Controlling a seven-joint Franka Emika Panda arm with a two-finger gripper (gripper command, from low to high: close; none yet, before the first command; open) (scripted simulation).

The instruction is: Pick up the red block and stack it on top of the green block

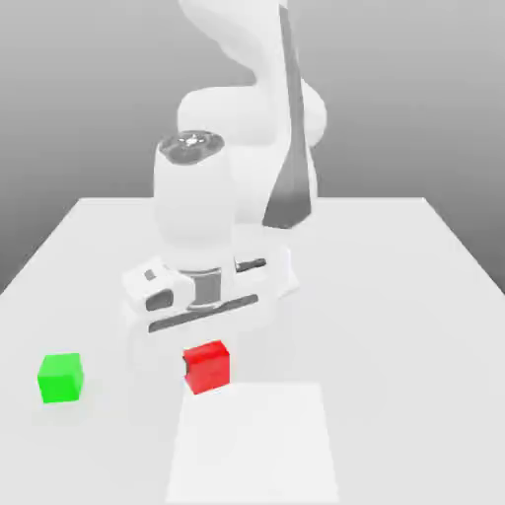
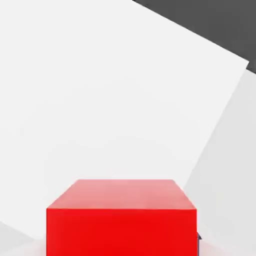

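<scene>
The red block (image 1: 208, 367) is a small red cube held just above the white table, directly under the white hand. My gripper (image 1: 206, 361) reaches down over it and is shut on it, with a dark finger edge showing against the cube's side. In the hand view the red block (image 2: 121, 220) looms very close. A sliver of a dark fingertip (image 2: 198, 239) presses against its side. The green block (image 1: 60, 378) is a cube of similar size that stands alone on the table, well toward the exterior view's left of the red one, with nothing on top.
The white table (image 1: 395, 296) stretches wide around both cubes. A slightly brighter rectangular patch (image 1: 252, 444) lies on its surface just in front of the red block. The arm's bulky white links (image 1: 247, 118) rise behind the hand.
</scene>
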